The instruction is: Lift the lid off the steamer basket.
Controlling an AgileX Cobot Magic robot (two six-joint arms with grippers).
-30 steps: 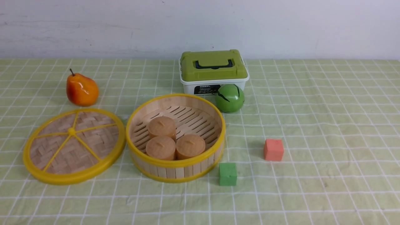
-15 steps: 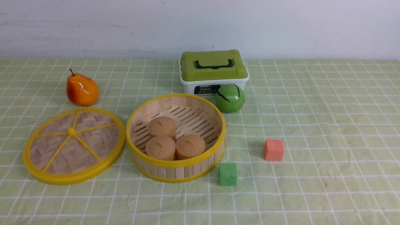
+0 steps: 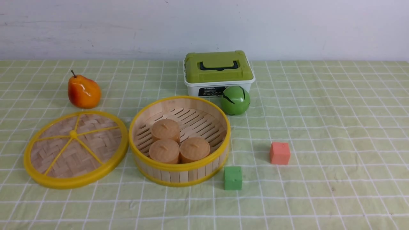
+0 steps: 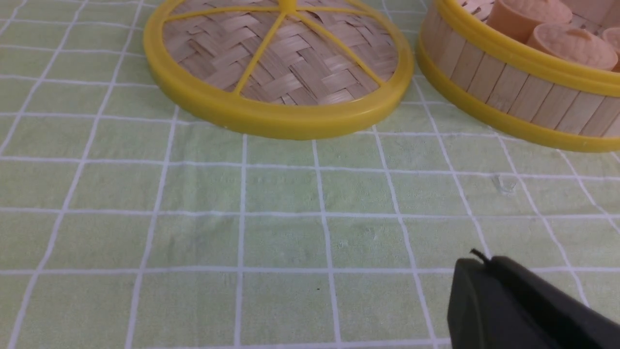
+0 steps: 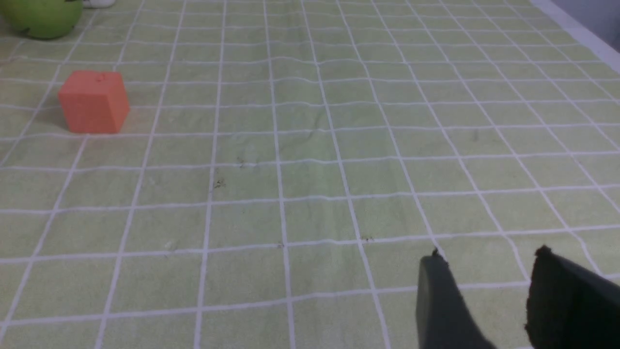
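The lid (image 3: 76, 149), a woven bamboo disc with a yellow rim, spokes and knob, lies flat on the cloth, left of the steamer basket (image 3: 179, 140) and touching its side. The basket stands uncovered with three tan cakes (image 3: 179, 145) inside. Both show in the left wrist view: the lid (image 4: 278, 68) and the basket (image 4: 523, 87). My left gripper (image 4: 484, 264) is shut and empty, hovering over bare cloth nearer to me than the lid. My right gripper (image 5: 487, 261) is open and empty, over bare cloth well right of the basket. Neither gripper shows in the front view.
An orange pear (image 3: 83, 92) sits behind the lid. A white box with a green top (image 3: 218, 72) and a green ball (image 3: 235, 100) stand behind the basket. A green cube (image 3: 233, 178) and a red cube (image 3: 279, 153) lie to the basket's right.
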